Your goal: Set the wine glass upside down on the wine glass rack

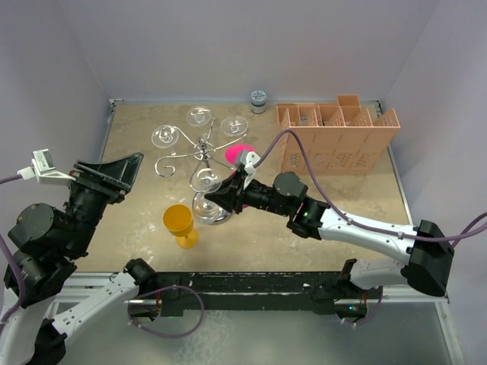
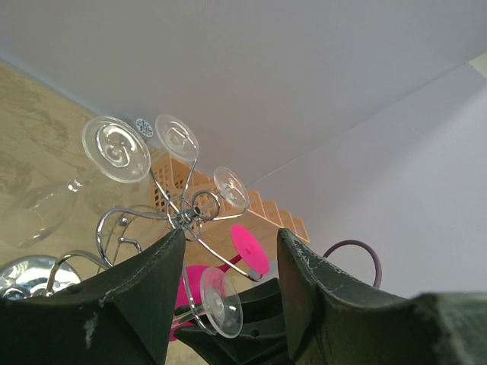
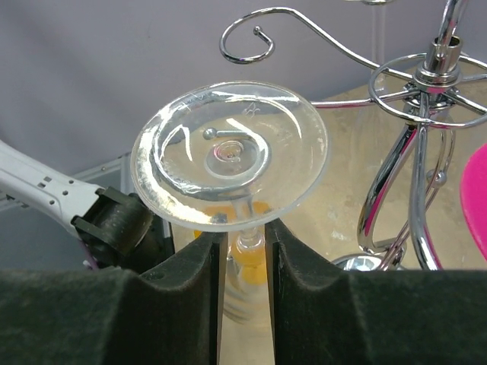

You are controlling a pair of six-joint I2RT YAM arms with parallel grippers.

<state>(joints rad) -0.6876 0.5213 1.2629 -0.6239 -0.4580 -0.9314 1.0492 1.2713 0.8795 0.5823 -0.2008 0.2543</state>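
Observation:
The silver wire wine glass rack (image 1: pixel 202 148) stands mid-table; it also shows in the left wrist view (image 2: pixel 186 213) and the right wrist view (image 3: pixel 430 72). A clear wine glass (image 1: pixel 205 179) hangs upside down at the rack's near side, foot up (image 3: pixel 230 154), with a curled arm under the foot. My right gripper (image 3: pixel 246 239) is closed narrowly around its stem, just below the foot, and shows in the top view (image 1: pixel 215 194). My left gripper (image 1: pixel 129 169) is open and empty, left of the rack, and is seen from its own wrist (image 2: pixel 230 243).
Three more clear glasses (image 1: pixel 166 137) and a pink glass (image 1: pixel 240 154) hang on the rack. A yellow goblet (image 1: pixel 180 223) stands upright near the rack's base. An orange-pink slotted box (image 1: pixel 338 137) is at the back right, with a small jar (image 1: pixel 259 100) by the back wall.

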